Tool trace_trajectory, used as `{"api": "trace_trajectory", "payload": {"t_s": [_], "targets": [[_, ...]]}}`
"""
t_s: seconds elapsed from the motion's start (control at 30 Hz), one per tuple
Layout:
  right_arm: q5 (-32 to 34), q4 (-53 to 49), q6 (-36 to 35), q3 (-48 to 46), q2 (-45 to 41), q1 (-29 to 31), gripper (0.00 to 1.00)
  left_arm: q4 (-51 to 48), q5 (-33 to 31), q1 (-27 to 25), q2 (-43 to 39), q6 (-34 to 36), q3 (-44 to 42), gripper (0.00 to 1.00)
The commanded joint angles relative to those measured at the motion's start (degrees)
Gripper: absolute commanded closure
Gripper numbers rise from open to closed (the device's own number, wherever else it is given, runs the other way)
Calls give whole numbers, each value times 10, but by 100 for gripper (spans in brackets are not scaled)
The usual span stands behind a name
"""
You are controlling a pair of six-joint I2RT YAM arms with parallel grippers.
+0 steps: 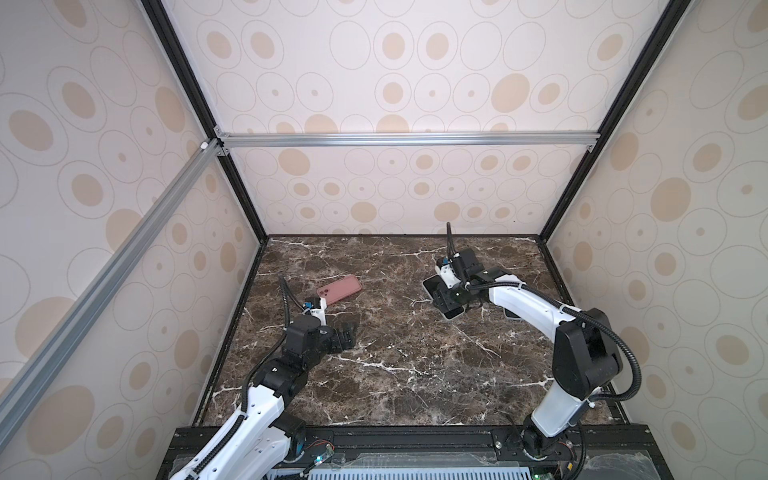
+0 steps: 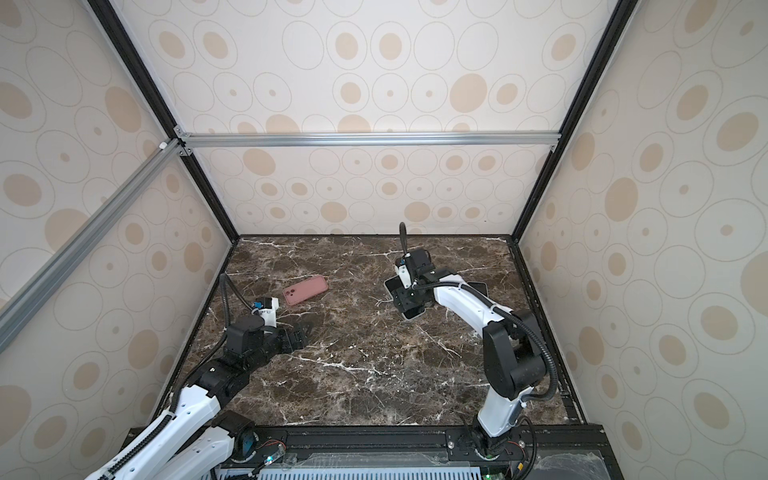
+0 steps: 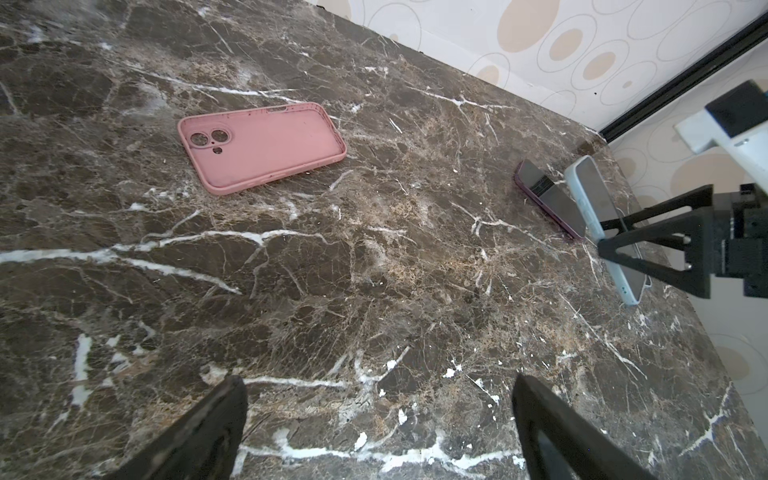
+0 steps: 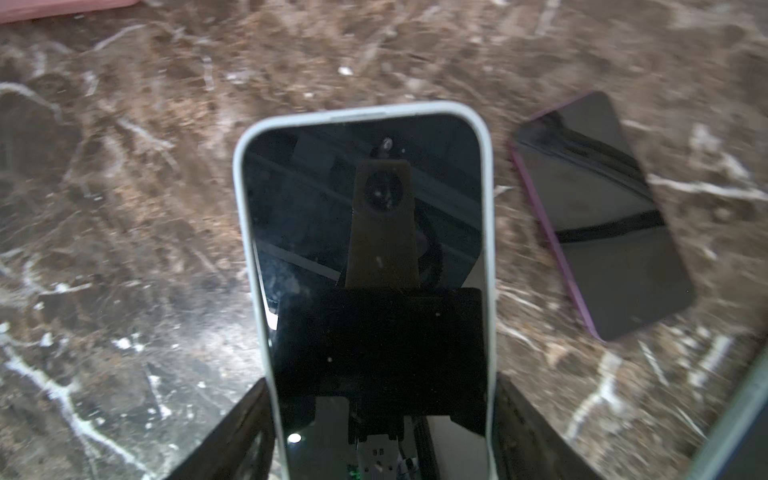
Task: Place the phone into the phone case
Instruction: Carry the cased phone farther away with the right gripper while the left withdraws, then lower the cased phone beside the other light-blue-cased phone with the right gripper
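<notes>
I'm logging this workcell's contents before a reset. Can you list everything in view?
phone case: one, pink, empty, on the table's left part.
pale-rimmed phone: one, dark screen, tilted, in the right gripper.
purple phone: one, dark screen, flat beside the held phone.
pale-edged object: one, mostly cut off, cannot identify.
table: one, brown marble, white veins.
walls: cream with tan ovals, three sides.
left gripper: black, open, empty, near the case.
right gripper: black, shut on the pale-rimmed phone.
</notes>
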Motion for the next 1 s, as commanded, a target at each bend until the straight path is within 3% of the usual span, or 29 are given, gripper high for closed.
{"api": "trace_trajectory", "payload": {"t_s": [0.0, 0.43, 0.7, 0.97], "targets": [[41, -28, -8, -2, -28, -42, 89, 7, -13, 3, 0, 1, 8, 0], [44, -26, -14, -7, -28, -200, 90, -17, -67, 3, 0, -1, 22, 0], [70, -20, -46, 4, -1, -285, 90, 27, -42, 4, 29, 5, 13, 0], [96, 8, -53, 11, 49, -324, 90, 65, -21, 5, 82, 13, 26, 0]]}}
